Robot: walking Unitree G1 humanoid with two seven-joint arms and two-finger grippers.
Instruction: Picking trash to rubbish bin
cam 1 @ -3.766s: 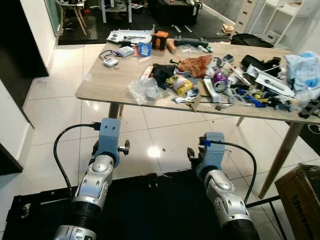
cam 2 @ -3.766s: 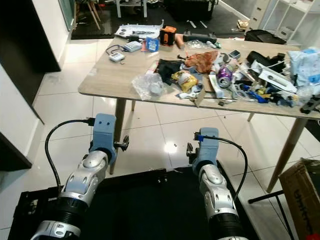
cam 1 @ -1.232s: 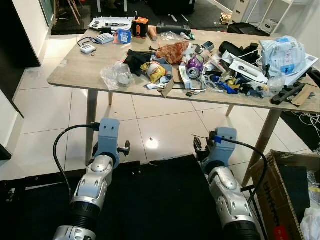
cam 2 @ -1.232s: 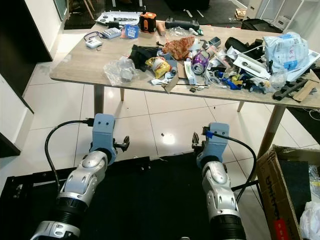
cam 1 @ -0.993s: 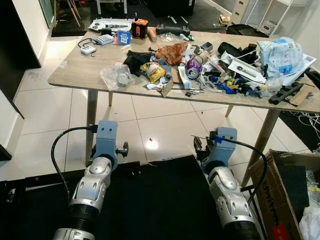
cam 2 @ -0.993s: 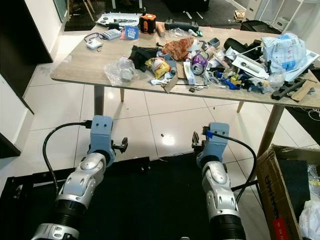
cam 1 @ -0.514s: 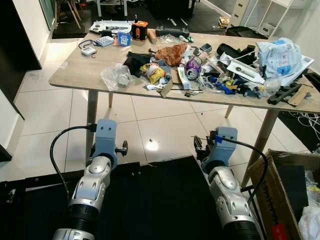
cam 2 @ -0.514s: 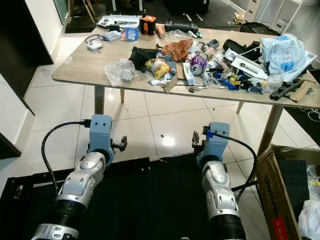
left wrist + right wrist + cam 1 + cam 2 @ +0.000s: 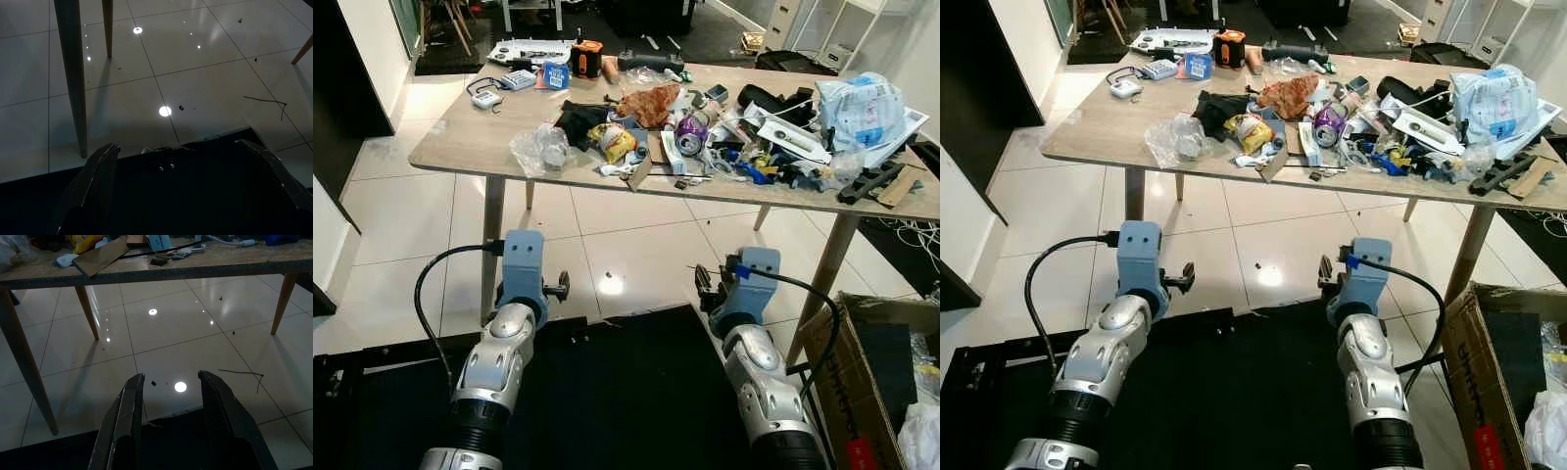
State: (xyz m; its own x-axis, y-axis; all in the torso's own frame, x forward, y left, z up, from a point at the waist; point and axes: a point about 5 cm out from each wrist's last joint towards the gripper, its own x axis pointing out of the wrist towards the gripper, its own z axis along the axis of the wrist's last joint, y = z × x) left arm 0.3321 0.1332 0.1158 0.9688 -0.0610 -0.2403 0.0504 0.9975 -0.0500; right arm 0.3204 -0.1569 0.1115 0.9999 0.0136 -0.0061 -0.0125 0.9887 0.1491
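Looking down from the left eye view: wooden surface (image 9: 470, 137) ahead, covered in trash. Crumpled clear plastic bag (image 9: 540, 150) near the front edge, yellow snack wrapper (image 9: 614, 140) just beside it, purple can (image 9: 689, 130) further right, reddish wrapper (image 9: 649, 101) behind the yellow one, big white plastic bag (image 9: 862, 101) at the far right end. Both arms hang low over a black mat (image 9: 607, 392) on white floor tiles, well short of the surface, holding nothing. Cardboard box (image 9: 847, 362) stands on the floor at lower right, beside the right arm.

Right eye view: same layout. Orange-black device (image 9: 1228, 46) and blue box (image 9: 1199, 65) at the far edge of the surface.

Left wrist view: dark. Left tool (image 9: 183, 183) spread wide, nothing between the fingers (image 9: 100, 181), above the mat edge and tiles. A surface leg (image 9: 73, 73) stands near.

Right wrist view: right tool (image 9: 171, 421) with fingers (image 9: 128, 416) narrowly apart, nothing pinched, pointing at floor under the surface. Cardboard scrap (image 9: 100, 257) lies at the surface's front edge above.
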